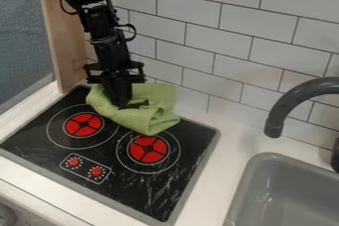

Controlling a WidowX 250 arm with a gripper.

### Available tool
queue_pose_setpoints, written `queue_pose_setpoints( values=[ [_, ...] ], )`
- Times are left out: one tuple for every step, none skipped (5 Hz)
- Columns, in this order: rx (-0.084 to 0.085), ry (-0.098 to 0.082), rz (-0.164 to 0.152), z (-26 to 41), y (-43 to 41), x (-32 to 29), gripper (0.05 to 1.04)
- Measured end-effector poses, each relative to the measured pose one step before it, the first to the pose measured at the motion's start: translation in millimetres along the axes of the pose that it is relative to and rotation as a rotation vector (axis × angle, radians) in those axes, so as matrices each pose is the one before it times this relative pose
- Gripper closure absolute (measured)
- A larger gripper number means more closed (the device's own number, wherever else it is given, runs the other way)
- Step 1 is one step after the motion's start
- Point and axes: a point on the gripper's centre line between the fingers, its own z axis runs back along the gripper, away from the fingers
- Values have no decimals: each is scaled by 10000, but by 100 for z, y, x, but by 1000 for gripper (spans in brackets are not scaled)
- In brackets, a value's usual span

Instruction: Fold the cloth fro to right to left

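The green cloth (136, 120) lay rumpled across the back of the stove top (142, 190), near the tiled wall (212, 36), its front corner lapping the ring round one red burner (148, 149). The gripper (128, 105) was down at the cloth, its jaws nearly closed. Catching several layers might have dragged the whole bundle; too shallow a pinch might have slipped.

green cloth (159, 113), soft and rumpled, partly folded over itself, lying on the back of the black toy stove (139, 193), near the wall (232, 71)
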Motion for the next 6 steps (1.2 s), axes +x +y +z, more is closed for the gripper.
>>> queue_pose_setpoints(
  values=[
    [-118,-64,0,110,-214,89,639],
    [-100,-186,-67,767,-434,-67,368],
    [-90,-168,-212,980,-586,-483,98],
    [101,-30,-166,543,-15,-54,70],
    [1,-388,-174,1801,-556,143,81],
    [61,-235,-189,2074,-589,-179,85]
  ],
)
